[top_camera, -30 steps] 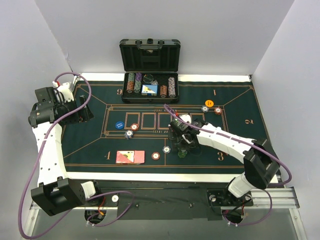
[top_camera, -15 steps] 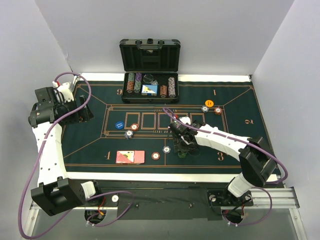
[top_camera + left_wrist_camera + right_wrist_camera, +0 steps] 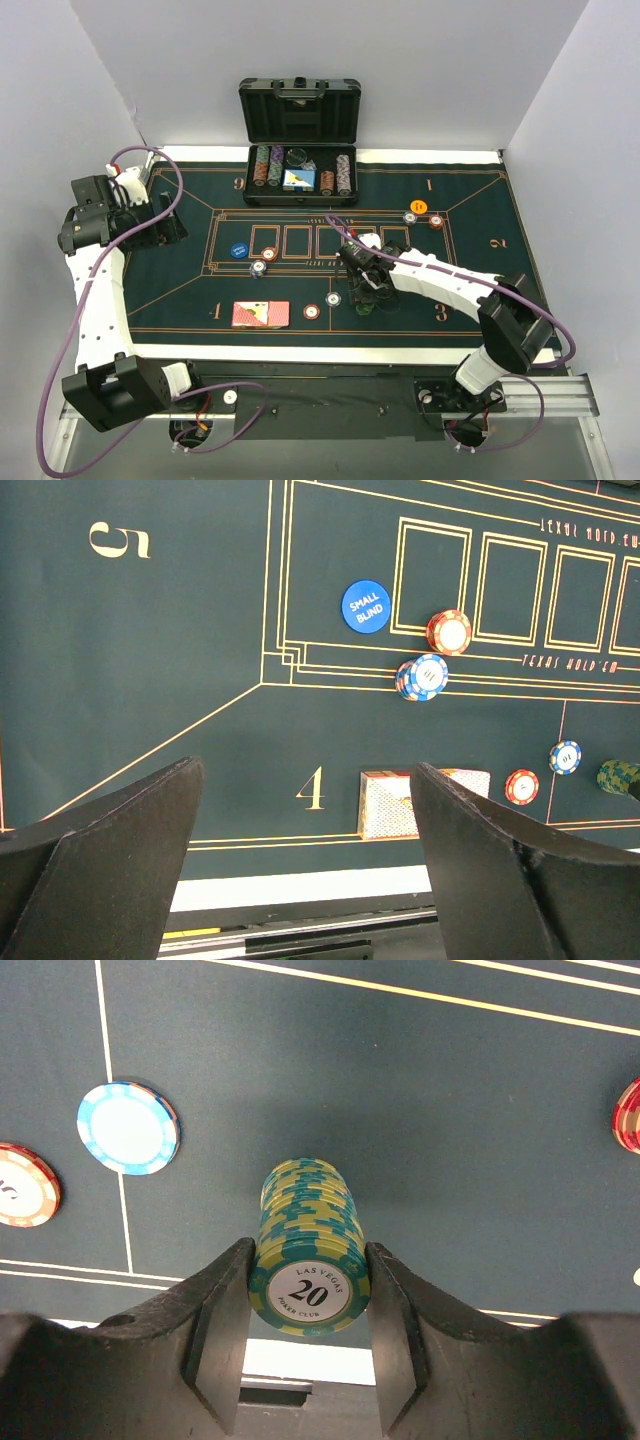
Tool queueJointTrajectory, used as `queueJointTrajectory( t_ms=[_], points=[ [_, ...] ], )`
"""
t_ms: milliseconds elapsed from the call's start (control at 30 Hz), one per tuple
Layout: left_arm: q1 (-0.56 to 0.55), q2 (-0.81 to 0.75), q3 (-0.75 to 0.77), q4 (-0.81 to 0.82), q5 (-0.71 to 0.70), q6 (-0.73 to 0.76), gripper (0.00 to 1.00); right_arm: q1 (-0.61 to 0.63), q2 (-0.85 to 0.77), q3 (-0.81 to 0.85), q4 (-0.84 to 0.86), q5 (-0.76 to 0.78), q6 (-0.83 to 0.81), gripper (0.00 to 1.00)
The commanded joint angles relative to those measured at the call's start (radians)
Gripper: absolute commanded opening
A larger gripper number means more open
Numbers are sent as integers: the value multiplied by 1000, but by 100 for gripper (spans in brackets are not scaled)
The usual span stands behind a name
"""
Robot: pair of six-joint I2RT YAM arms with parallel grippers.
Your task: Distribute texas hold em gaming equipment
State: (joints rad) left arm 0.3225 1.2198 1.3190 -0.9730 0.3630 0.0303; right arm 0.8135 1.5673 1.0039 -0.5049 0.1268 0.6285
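Top overhead, whole mat [image 3: 180, 290]; left wrist high, right close; share pale-blue chip [image 3: 565, 756].

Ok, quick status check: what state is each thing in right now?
Right end effector: shut on the green chips.
Left end effector: open, empty.
Green chip stack: stacked, gripped on both sides.
Playing cards: face down by the 4.
Small blind disc: flat, label up.
Black case: lid open, standing upright.
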Motion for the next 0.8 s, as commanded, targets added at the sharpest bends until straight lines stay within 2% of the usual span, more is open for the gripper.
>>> queueJointTrajectory(
  t_ms=[0, 133, 500, 633, 767],
  points=[
    [9, -22, 3, 43, -1, 2, 96, 7, -29, 7, -43, 27, 11, 33],
    [7, -22, 6, 42, 2, -1, 96, 6, -56, 32, -75, 28, 10, 29],
    [7, -22, -7, 51, 8, -3, 96, 10, -53, 185, -147, 33, -15, 28],
    [7, -16, -23, 66, 13, -10, 96, 21, 46, 318, -153, 25, -38, 27],
    [9, -11, -27, 73, 21, -15, 96, 53, 213, 507, -152, 17, -62, 27]
  ],
)
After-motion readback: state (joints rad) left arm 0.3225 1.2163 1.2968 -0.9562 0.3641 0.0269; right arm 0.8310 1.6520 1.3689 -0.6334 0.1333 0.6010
